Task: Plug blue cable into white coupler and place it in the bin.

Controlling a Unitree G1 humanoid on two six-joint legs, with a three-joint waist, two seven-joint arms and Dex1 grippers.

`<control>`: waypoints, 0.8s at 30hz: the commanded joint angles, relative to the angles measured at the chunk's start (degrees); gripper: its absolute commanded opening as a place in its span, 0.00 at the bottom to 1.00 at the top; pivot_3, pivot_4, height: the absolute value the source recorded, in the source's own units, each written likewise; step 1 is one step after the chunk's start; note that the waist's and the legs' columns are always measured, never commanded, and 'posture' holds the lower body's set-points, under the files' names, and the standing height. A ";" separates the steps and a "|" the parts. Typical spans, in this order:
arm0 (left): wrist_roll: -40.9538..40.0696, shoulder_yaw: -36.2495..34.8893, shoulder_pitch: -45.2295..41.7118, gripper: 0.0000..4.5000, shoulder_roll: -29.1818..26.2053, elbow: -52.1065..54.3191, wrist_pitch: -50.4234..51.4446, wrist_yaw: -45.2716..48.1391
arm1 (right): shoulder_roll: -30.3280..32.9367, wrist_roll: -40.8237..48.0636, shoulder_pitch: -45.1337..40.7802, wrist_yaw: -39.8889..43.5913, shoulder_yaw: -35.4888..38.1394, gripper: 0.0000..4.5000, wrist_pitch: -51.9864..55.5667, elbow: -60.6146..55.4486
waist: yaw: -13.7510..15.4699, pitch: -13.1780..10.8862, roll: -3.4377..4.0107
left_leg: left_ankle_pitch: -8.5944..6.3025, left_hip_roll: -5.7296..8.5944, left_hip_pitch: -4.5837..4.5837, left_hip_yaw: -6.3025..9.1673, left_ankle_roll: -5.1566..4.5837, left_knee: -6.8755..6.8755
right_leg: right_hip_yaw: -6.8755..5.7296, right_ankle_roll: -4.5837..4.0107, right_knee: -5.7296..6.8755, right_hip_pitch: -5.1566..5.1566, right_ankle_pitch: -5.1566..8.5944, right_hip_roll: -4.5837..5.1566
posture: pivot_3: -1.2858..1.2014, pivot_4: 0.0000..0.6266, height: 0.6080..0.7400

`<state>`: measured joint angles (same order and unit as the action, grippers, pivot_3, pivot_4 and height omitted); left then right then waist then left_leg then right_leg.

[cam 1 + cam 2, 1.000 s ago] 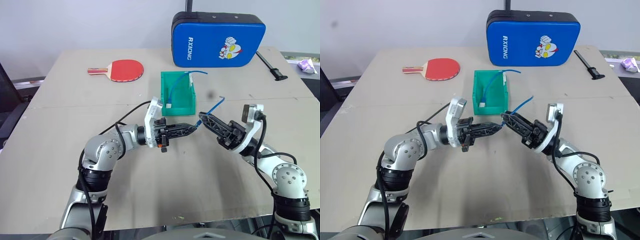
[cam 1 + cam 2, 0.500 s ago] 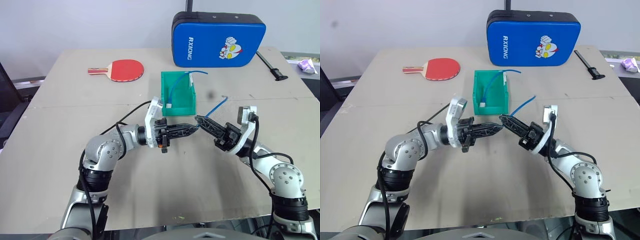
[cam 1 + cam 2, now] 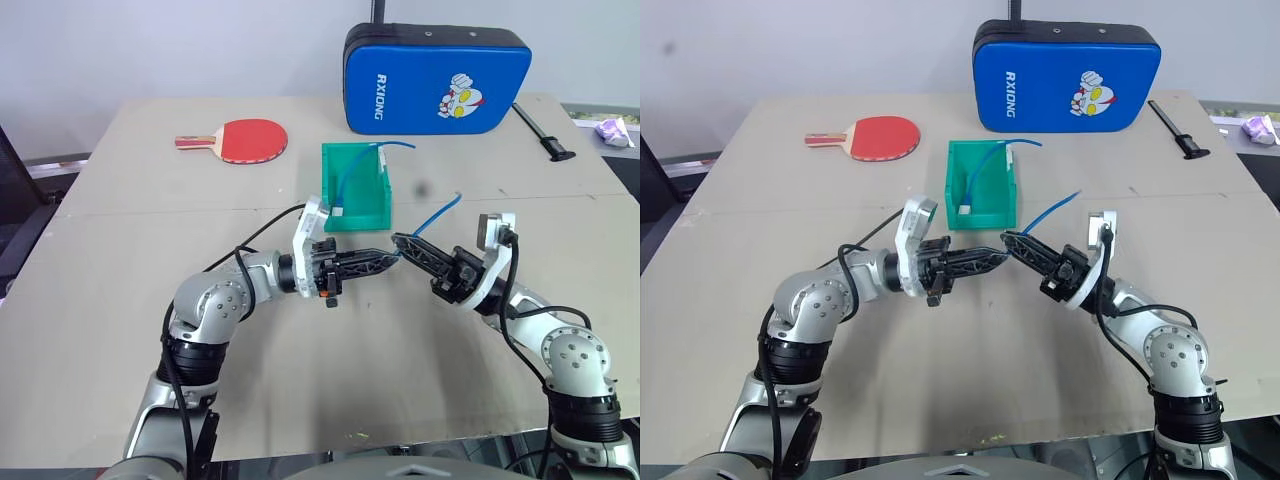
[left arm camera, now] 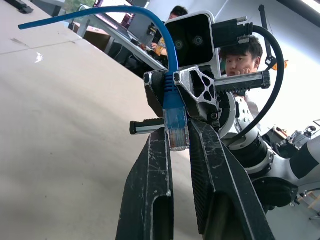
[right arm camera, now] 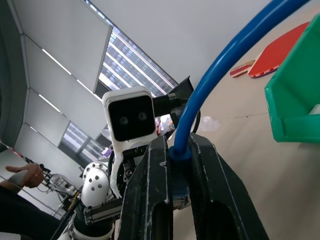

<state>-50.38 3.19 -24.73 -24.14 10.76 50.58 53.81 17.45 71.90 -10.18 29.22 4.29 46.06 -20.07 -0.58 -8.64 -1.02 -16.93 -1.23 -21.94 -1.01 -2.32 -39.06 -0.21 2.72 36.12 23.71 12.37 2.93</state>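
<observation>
The blue cable (image 3: 435,213) arcs up over the table between my two hands. Its clear-blue plug (image 4: 176,131) sits between the fingertips of my left gripper (image 3: 393,258), which points across toward the right arm and is shut on it. My right gripper (image 3: 398,240) meets it tip to tip and is shut on the cable's boot (image 5: 180,150) just behind the plug. The green bin (image 3: 330,185) stands on the table just beyond both grippers. The white coupler is in the bin.
Inside the bin lies a second blue cable (image 3: 345,180) ending in the white coupler. A red paddle (image 3: 245,140) lies at the far left, a large blue padded case (image 3: 435,80) stands at the back, and a black tool (image 3: 543,133) lies at the far right. A person (image 4: 240,55) sits off to my right.
My right gripper has closed on the cable right behind the plug. Both hands have stayed where they were, tip to tip.
</observation>
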 commanded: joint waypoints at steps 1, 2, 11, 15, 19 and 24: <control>0.29 -0.58 1.02 0.42 -1.06 4.27 -1.51 0.50 | -0.35 0.26 -0.56 0.39 0.31 0.00 -0.41 -1.52 | -0.02 0.00 0.00 | 0.00 0.00 0.00 0.00 0.00 0.00 | 0.00 0.00 -0.01 0.01 0.00 0.00 | 0.52 0.24 0.91; 0.23 -0.60 1.32 0.51 -1.19 4.71 -1.59 0.39 | -0.32 0.22 -0.66 0.42 0.46 0.00 -0.46 -1.38 | -0.01 0.00 0.00 | 0.00 0.00 0.00 0.00 0.00 0.01 | 0.00 0.00 -0.01 0.01 0.00 0.00 | 0.52 0.24 0.91; 3.76 -5.80 18.33 0.99 -0.36 27.80 -6.93 -16.54 | 3.75 -3.15 -4.56 3.83 6.92 0.00 -4.40 3.47 | -0.08 -0.02 0.03 | -0.01 -0.02 -0.03 -0.07 0.00 0.14 | 0.05 0.00 -0.21 0.01 -0.01 0.15 | 0.52 0.24 0.91; 15.47 -3.58 24.69 0.99 6.91 36.04 -15.30 -30.69 | 2.53 -6.71 -6.05 4.46 7.50 0.00 -7.86 4.79 | 0.70 -0.02 0.04 | -0.01 0.00 -0.02 0.01 0.01 0.20 | 0.12 -0.01 -0.22 -0.01 -0.01 0.20 | 0.52 0.24 0.91; 34.90 -6.60 35.63 0.99 7.02 40.09 -24.96 -41.97 | 2.21 -8.90 -6.76 6.11 6.23 0.00 -8.55 5.01 | 0.90 0.00 0.08 | 0.00 -0.01 0.05 -0.07 0.01 0.21 | 0.21 -0.17 -0.21 -0.03 0.07 0.17 | 0.52 0.24 0.91; 47.55 -8.43 54.62 0.99 12.26 39.80 -34.32 -51.04 | 2.49 -12.72 -7.71 10.32 2.89 0.00 -10.28 2.68 | 0.11 0.00 0.07 | -0.01 -0.03 0.12 -0.19 0.00 0.42 | 0.32 -0.24 -0.27 0.02 0.12 0.22 | 0.52 0.24 0.91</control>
<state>-6.71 -5.93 27.87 -12.99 48.93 20.93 5.12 19.59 60.79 -16.66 36.84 8.94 37.42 -13.89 -0.47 -8.64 -0.95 -16.94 -1.25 -21.85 -1.19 -2.32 -38.64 0.07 2.48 35.84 23.73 12.49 3.16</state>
